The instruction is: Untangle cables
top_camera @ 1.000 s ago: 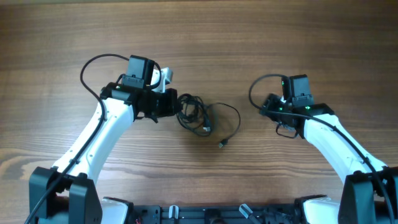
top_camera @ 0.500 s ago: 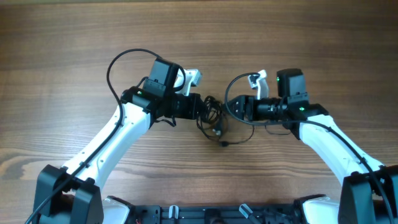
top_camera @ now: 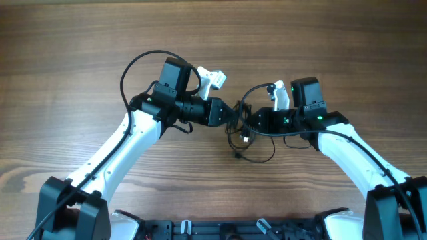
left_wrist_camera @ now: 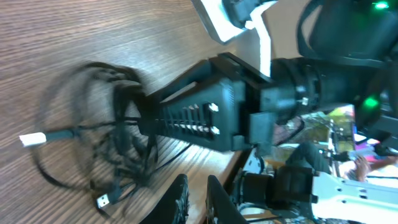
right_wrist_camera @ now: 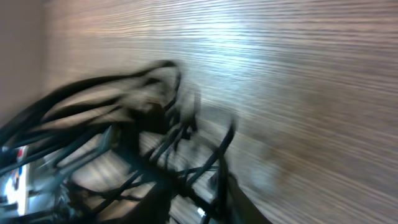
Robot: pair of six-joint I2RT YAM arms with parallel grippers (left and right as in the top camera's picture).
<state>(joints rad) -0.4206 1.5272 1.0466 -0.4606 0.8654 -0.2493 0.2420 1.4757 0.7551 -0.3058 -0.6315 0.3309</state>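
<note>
Left arm (top_camera: pixel 113 143), right arm (top_camera: pixel 353 150): white shells, black joints. Black bases (top_camera: pixel 67 203) at bottom corners. Black box (top_camera: pixel 173 73) on each wrist, white bracket (top_camera: pixel 212 78) beside it. Thick black cable (top_camera: pixel 123 81) loops off each arm. Green lights (top_camera: pixel 319 118) on right wrist. Right fingers (left_wrist_camera: pixel 186 121): black, long, row of slots with pale marks. Left fingers (left_wrist_camera: pixel 179 199): dark, slim, rounded tips.
</note>
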